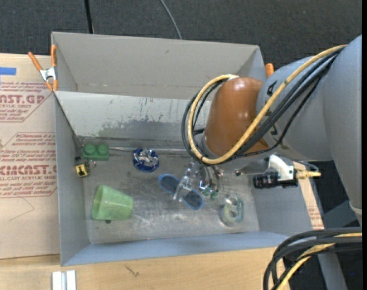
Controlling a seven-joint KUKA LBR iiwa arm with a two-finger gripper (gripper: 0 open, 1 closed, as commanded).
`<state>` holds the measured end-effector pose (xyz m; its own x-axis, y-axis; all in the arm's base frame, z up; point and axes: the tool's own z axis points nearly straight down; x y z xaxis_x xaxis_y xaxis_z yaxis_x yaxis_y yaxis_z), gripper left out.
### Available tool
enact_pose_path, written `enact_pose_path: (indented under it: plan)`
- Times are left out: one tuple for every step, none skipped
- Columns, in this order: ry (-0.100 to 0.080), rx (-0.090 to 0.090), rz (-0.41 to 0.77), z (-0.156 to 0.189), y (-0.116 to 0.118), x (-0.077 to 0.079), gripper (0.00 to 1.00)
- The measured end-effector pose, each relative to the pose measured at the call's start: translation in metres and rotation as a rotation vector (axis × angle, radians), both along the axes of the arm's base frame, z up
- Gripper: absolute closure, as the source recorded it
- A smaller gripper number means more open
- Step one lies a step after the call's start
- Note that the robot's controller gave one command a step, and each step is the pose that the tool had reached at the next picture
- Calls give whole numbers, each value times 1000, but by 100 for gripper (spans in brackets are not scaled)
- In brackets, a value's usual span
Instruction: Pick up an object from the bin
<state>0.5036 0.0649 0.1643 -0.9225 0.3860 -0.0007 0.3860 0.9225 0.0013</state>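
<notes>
Blue oval piece (168,184) beneath gripper (194,185)

Bare bin floor (148,197) lies open between the green cup (111,204) and the blue oval frames (169,184).

Green cup (113,203) lower left; green brick (95,151) behind it, apart.

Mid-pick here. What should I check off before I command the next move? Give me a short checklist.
1. Position: gripper low in the bin, over the blue looped object mid-bin: ok.
2. Object held by gripper: cannot tell.
3. Blue round item apart from gripper: ok.
4. Clear ring close beside gripper, might get bumped: not ok.
5. Green cup and green block far left, out of the way: ok.
</notes>
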Motion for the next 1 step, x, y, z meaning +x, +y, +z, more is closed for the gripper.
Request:
enact_pose_path:
  plan:
    - [-2, 0, 1, 28, 1, 1, 100]
